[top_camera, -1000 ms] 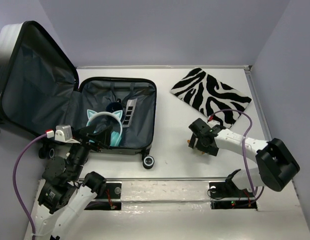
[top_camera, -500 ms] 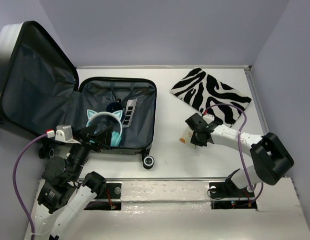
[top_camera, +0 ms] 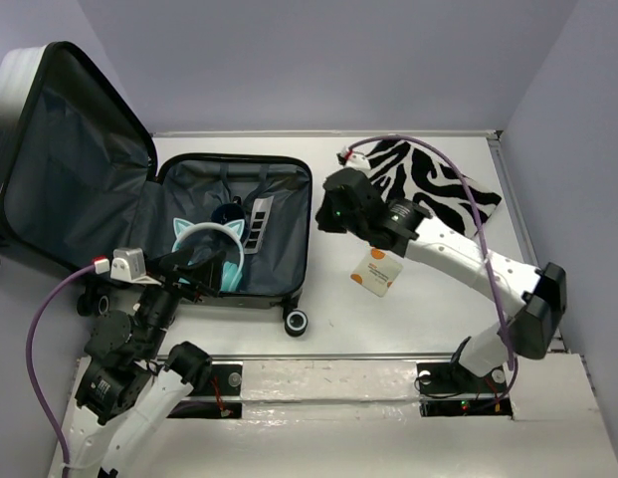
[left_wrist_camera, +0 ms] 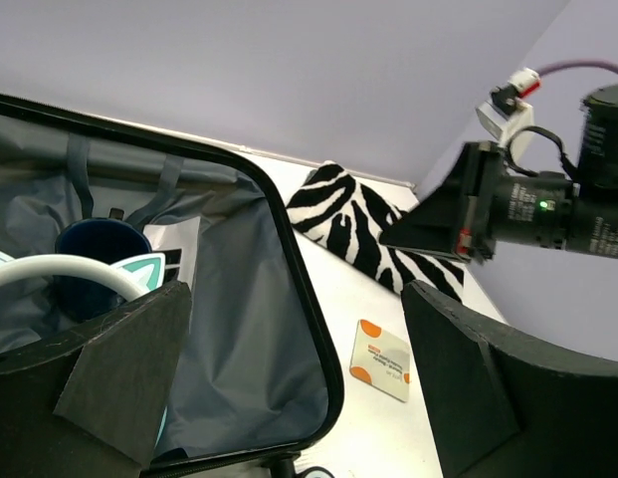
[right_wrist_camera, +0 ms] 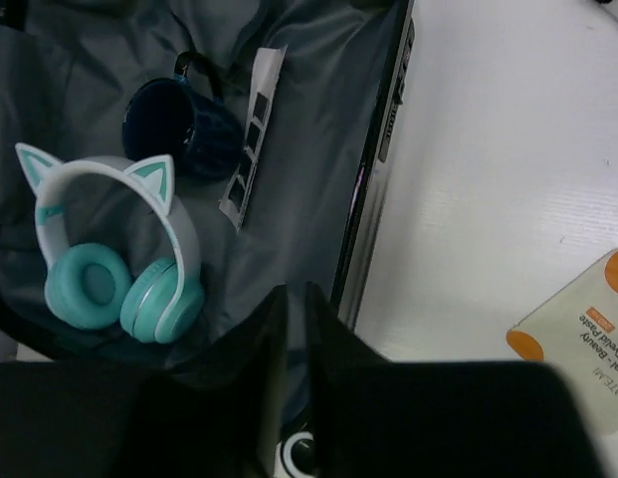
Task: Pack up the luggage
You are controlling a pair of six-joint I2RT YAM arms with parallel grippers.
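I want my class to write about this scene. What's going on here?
Two robot arms are packing an open suitcase. Cat-ear headphones and a dark blue mug already lie inside. The right claw, shut and empty, hangs by the suitcase's right rim. The left claw is open over the near-left part, holding nothing. A small orange-dotted packet and the zebra pouch lie on the table, unpacked.

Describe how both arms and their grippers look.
Both arms are white links with black joints. The left arm and right arm each carry a purple cable to a white, red-tipped connector. The left gripper and right gripper have black, blocky fingers.
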